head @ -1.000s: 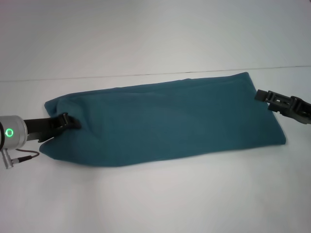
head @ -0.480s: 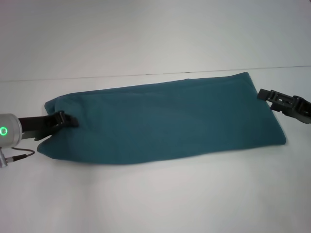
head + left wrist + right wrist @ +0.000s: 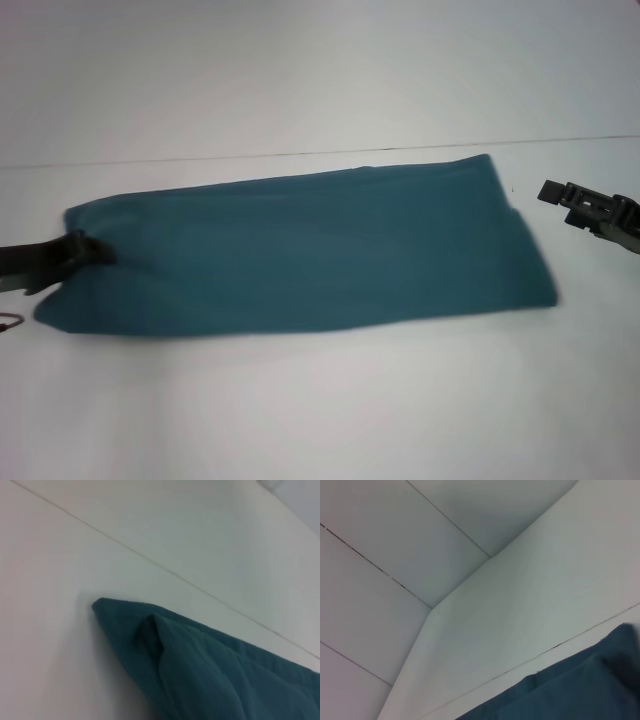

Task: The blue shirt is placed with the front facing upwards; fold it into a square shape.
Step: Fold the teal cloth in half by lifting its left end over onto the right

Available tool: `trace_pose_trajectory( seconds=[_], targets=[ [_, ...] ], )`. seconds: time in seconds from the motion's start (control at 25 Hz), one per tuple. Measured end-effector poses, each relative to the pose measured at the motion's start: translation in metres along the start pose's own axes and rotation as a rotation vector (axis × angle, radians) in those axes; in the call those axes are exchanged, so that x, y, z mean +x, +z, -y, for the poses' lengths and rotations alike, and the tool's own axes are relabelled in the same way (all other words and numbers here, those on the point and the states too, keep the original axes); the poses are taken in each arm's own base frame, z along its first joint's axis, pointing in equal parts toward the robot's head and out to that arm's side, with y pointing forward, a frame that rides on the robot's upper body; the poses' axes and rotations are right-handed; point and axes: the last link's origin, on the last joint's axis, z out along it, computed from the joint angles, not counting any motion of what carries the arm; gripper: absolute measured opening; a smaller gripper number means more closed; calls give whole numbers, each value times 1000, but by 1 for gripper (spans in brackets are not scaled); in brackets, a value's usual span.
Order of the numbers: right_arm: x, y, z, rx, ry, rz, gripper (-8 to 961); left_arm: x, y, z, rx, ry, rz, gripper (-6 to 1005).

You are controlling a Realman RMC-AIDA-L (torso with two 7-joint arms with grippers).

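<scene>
Teal-blue cotton shirt [image 3: 300, 250] lies as a long folded band across the white table [image 3: 300, 400]; the left gripper [image 3: 85, 248] pinches its left end, the right gripper [image 3: 570, 195] hangs clear, empty, jaws open; next, judge the fold at mid-length.

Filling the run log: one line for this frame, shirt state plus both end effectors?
blue shirt: folded long strip, flat on table | left end effector: at shirt's left end, dragging it left | right end effector: clear of shirt

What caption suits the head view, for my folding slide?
Left gripper at the long-folded blue shirt's left end; right gripper hangs clear of its right end.
</scene>
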Motion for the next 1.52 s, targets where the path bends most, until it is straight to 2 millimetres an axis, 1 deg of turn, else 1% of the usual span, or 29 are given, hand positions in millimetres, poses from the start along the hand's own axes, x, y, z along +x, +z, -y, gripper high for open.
trace_pose_trajectory(
  seconds=[0.04,0.08,0.32,0.48,0.56,0.64,0.72,0.8,1.24,1.52],
  targets=[
    [0,0,0,0,0,0,943,2,-6,7,13,-9,-11,144],
    [0,0,0,0,0,1,943,2,-8,9,18,-11,-14,144],
    [0,3,-1,-4,2,-3,943,11,-29,38,108,-32,-45,146],
    [1,4,-2,-6,6,-6,943,20,-44,55,168,-45,-86,146],
    [1,4,-2,-6,6,-6,943,25,-50,59,181,-51,-101,145],
    [1,4,-2,-6,5,-6,943,27,-53,58,175,-53,-102,145],
    [1,4,-1,-5,5,-7,943,27,-53,52,150,-48,-84,145],
    [1,4,-1,-4,4,-7,942,27,-51,41,110,-39,-67,145],
    [1,5,-1,-2,1,-11,942,44,-34,-29,-116,18,-3,144],
    [2,5,-1,-2,1,-11,942,47,-27,-57,-200,33,13,146]
  ],
)
